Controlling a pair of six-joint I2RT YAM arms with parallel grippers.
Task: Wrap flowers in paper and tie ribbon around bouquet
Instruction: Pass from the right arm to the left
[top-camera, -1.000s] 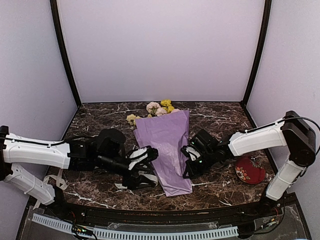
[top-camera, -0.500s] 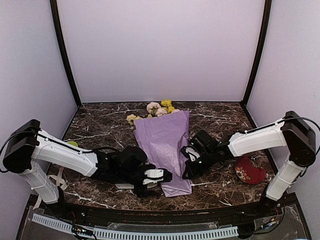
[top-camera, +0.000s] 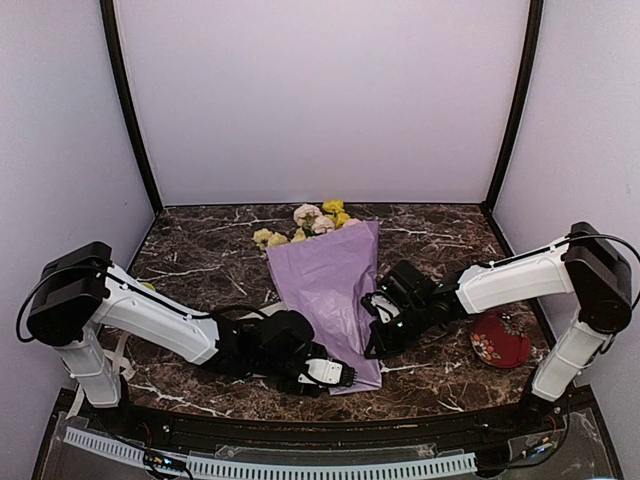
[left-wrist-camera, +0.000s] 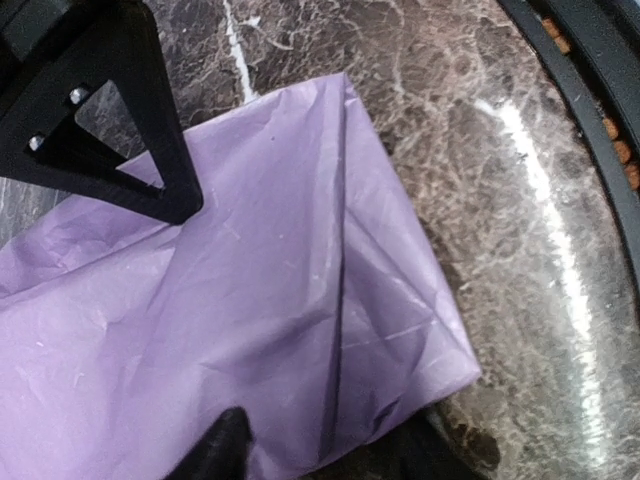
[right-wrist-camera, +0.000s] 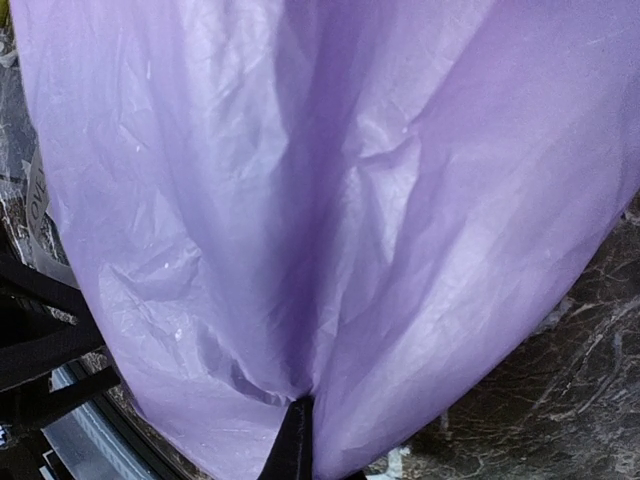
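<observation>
While the lilac paper (top-camera: 328, 275) lies as a loose cone down the middle of the table (top-camera: 200, 240), the step in hand looks to be gathering its narrow near end so that a ribbon can go round it. From above, the flowers (top-camera: 318, 218) show yellow and pink at the wide far end, just past the paper's edge. The left hand (top-camera: 335, 374) is low at the cone's near tip. The right hand (top-camera: 378, 322) sits against the cone's right edge. A red patterned dish (top-camera: 500, 340) lies well apart on the right.

At the left wrist, the fingers stand apart with nothing pinched. Both fingertips show at the bottom of the view, with the folded corner of the cone lying past them. A good close here would take both overlapped layers between the fingers, low to the table. Catching only the top layer would likely let the wrap spring open.

At the right wrist, the hand is clamped on a pleat of the paper, and the creases run down to its fingertip (right-wrist-camera: 295, 440). A cream printed strip, probably the ribbon (right-wrist-camera: 35, 200), peeks out at the paper's left edge. That hold should be firm but quiet, since a tug could tear the thin sheet or drag the cone off the strip.
</observation>
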